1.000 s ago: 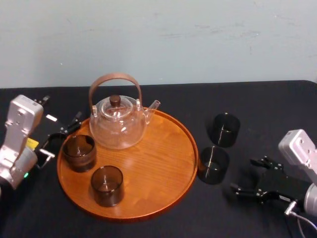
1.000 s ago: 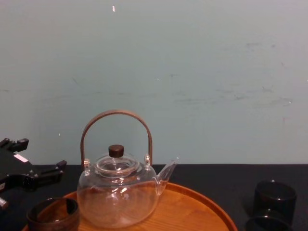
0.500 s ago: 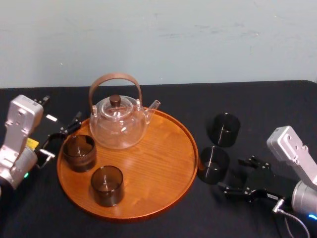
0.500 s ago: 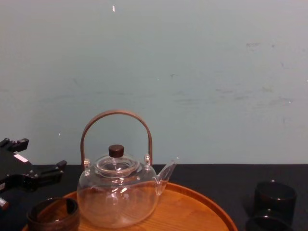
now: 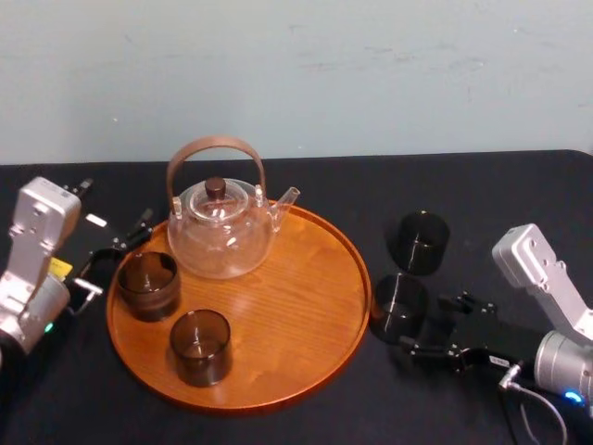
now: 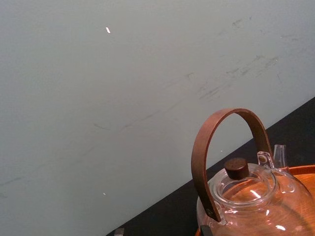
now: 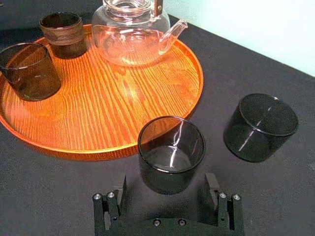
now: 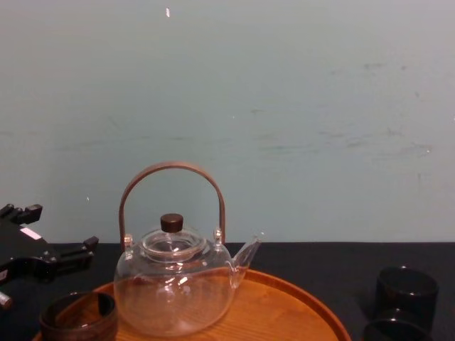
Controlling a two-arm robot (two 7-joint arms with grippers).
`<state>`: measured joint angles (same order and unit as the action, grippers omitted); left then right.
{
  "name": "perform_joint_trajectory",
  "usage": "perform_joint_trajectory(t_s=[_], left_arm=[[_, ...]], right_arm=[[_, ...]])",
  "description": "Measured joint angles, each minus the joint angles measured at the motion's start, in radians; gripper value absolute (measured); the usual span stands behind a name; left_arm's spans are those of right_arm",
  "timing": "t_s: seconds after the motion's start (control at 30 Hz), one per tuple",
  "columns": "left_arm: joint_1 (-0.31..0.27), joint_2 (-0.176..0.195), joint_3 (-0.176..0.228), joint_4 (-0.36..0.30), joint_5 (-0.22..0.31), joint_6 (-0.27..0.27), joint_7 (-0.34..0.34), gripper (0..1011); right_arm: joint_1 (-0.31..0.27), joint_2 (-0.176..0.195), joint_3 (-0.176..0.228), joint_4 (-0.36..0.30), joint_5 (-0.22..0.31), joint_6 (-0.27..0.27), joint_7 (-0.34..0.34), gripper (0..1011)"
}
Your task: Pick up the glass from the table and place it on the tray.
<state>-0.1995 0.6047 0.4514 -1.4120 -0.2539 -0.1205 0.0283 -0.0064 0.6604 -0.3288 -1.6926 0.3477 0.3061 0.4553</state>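
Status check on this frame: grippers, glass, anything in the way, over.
Right gripper open at near glass, no grip yet. Left gripper open, parked left of tray. That glass upright on table beside tray. Second glass behind it, apart.

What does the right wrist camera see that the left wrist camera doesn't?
Of the two, just the right wrist view has the open right gripper, its fingers either side of a dark glass on the table, a second glass beside it, and two glasses on the tray. Just the left wrist view has the whole arched handle and lid knob of the teapot. Both have the teapot, tray, table and pale wall.
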Motion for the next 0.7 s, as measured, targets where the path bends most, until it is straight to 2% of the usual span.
perform_joint_trajectory(t_s=[0.7], left_arm=[[0.0, 0.0, 0.0, 0.0, 0.0, 0.0, 0.0, 1001]], right_arm=[[0.075, -0.03, -0.031, 0.056, 0.051, 0.042, 0.007, 1002]])
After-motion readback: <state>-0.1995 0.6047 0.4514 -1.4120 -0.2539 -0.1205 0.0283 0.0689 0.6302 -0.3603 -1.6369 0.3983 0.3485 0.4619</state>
